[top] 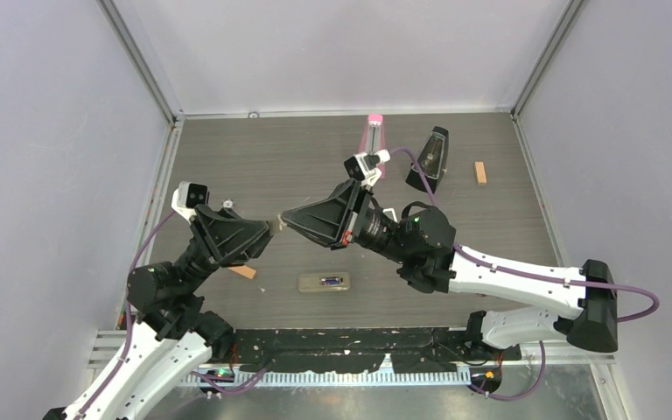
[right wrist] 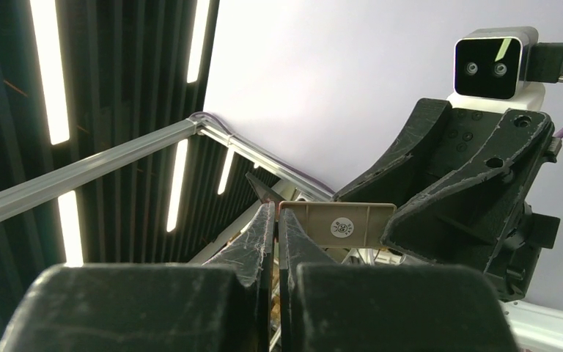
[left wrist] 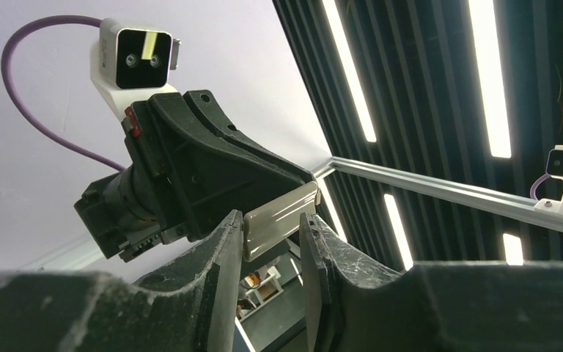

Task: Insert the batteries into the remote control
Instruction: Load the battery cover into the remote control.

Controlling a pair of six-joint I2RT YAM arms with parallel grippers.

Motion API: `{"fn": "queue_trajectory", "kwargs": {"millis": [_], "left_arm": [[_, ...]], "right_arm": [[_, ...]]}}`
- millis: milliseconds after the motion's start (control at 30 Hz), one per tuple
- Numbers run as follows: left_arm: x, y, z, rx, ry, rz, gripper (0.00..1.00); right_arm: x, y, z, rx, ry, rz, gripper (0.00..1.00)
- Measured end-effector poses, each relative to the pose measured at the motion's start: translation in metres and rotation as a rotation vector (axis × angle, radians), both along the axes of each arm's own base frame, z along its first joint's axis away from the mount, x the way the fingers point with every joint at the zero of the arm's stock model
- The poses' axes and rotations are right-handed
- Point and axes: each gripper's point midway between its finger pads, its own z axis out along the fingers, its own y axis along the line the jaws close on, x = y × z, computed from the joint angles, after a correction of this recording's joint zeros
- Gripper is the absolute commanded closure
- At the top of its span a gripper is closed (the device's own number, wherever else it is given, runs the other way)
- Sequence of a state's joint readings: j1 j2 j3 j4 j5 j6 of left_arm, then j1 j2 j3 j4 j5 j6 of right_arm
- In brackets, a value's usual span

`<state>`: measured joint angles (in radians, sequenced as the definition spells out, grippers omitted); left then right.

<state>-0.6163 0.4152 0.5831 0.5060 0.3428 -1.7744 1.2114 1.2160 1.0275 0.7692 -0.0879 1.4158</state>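
Note:
The remote control point(top: 325, 282) lies back up on the table between the arm bases. A bluish-purple battery point(top: 332, 281) shows in its open compartment. My left gripper point(top: 269, 231) is raised and closing across the width of a small grey-beige battery cover point(left wrist: 281, 218), which sits between its fingertips. My right gripper point(top: 285, 216) faces it tip to tip, its jaws shut to a hairline gap. Its tips rest at the far end of the cover point(right wrist: 337, 224), which I see face-on with a round sticker. No other batteries are visible.
An orange block point(top: 243, 271) lies under the left gripper and another orange block point(top: 480, 172) lies at the back right. A pink-capped object point(top: 374, 131) and a black wedge-shaped object point(top: 430, 158) stand at the back.

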Motion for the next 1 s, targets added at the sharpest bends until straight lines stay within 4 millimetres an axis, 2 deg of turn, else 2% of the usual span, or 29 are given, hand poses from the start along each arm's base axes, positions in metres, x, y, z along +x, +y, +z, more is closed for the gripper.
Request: {"fn": "queue_trajectory", "kwargs": {"millis": [200, 400, 433, 500, 567, 600, 633, 700, 767, 867, 1000], "left_arm": [[0.000, -0.002, -0.002, 0.011, -0.002, -0.009, 0.75], [-0.003, 0.001, 0.003, -0.009, -0.016, -0.001, 1.00], [-0.004, 0.003, 0.005, -0.018, -0.024, 0.003, 1.00], [-0.007, 0.007, 0.008, -0.032, -0.037, 0.010, 1.00], [-0.007, 0.007, 0.009, -0.032, -0.040, 0.010, 1.00], [-0.008, 0.007, 0.009, -0.033, -0.043, 0.011, 1.00], [-0.008, 0.007, 0.009, -0.032, -0.045, 0.013, 1.00], [-0.007, 0.007, 0.006, -0.019, -0.047, 0.023, 1.00], [-0.006, 0.007, 0.003, -0.003, -0.046, 0.037, 1.00], [-0.005, 0.007, -0.008, 0.048, -0.042, 0.076, 1.00], [0.000, 0.007, -0.027, 0.145, -0.019, 0.141, 1.00]], "right_arm": [[0.002, 0.006, -0.006, 0.006, 0.028, 0.025, 0.95], [0.002, 0.005, -0.005, 0.025, 0.041, 0.038, 0.95], [0.004, 0.004, -0.006, 0.027, 0.044, 0.037, 0.95], [0.004, 0.004, -0.008, 0.028, 0.053, 0.040, 0.83], [0.004, 0.003, -0.009, 0.032, 0.056, 0.042, 0.62], [0.005, 0.003, -0.011, 0.029, 0.059, 0.039, 0.57], [0.006, 0.003, -0.014, 0.023, 0.063, 0.033, 0.47], [0.009, 0.004, -0.027, -0.012, 0.076, 0.017, 0.34], [0.012, 0.003, -0.041, -0.054, 0.092, -0.005, 0.26], [0.019, -0.004, -0.061, -0.151, 0.109, -0.080, 0.22], [0.023, -0.028, -0.062, -0.219, 0.077, -0.183, 0.20]]}}
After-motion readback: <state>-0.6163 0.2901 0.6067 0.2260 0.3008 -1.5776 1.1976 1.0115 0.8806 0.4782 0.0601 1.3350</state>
